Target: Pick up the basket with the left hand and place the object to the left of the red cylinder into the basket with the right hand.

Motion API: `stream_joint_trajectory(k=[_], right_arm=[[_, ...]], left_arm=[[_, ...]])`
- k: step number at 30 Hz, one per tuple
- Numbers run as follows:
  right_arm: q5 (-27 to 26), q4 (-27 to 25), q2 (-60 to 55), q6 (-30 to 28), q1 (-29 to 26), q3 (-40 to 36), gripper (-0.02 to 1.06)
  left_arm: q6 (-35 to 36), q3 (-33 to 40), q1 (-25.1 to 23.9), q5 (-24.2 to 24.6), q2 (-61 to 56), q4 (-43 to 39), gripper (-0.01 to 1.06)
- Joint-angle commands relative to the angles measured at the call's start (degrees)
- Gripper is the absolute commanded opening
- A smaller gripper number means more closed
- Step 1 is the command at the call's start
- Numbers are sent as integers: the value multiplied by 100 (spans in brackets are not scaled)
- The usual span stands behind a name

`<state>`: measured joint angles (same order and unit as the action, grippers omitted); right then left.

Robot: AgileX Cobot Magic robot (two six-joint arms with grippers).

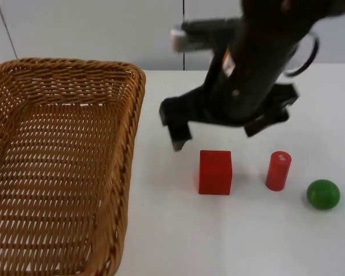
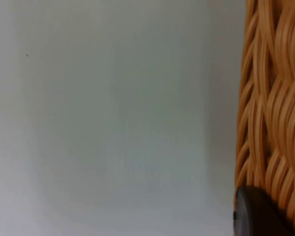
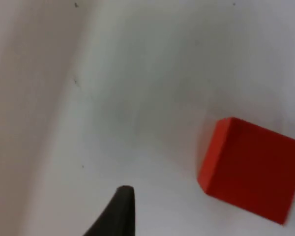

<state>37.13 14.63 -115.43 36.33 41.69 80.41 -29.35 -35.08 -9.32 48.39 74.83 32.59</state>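
Red cube [image 1: 215,172] sits untouched on the surface [image 1: 230,241], left of the red cylinder [image 1: 278,171].
Right gripper [image 1: 218,129] hangs over it, fingers wide open, holding nothing; left gripper's [image 2: 258,214] finger touches the wicker basket [image 1: 57,167], grip unclear.

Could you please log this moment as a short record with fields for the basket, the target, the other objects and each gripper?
basket: wicker basket, nothing inside it
target: red cube, on the table beside the red cylinder
other: green ball, next to the cylinder on its far side from the cube
left gripper: fingertip at the basket's woven wall
right gripper: open above and behind the cube, not touching it
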Motion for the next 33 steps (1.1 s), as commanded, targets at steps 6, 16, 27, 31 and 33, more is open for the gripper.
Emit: stream_joint_trajectory(k=[6, 16, 27, 31, 33], right_arm=[[-243, 394, -562, 658, 23, 129, 98], [-295, 625, -1005, 919, 23, 129, 98], [-381, 1078, -1136, 1228, 0, 129, 51], [-194, 1402, -927, 1227, 0, 132, 0], [-185, 1401, -817, 1183, 0, 132, 0]], left_arm=[[0, -6, -12, 43, -55, 168, 0], [0, -6, -12, 20, -55, 167, 0], [0, -6, -12, 20, -55, 180, 0], [0, -6, -12, 54, -55, 168, 0], [0, -6, -12, 54, -55, 168, 0]])
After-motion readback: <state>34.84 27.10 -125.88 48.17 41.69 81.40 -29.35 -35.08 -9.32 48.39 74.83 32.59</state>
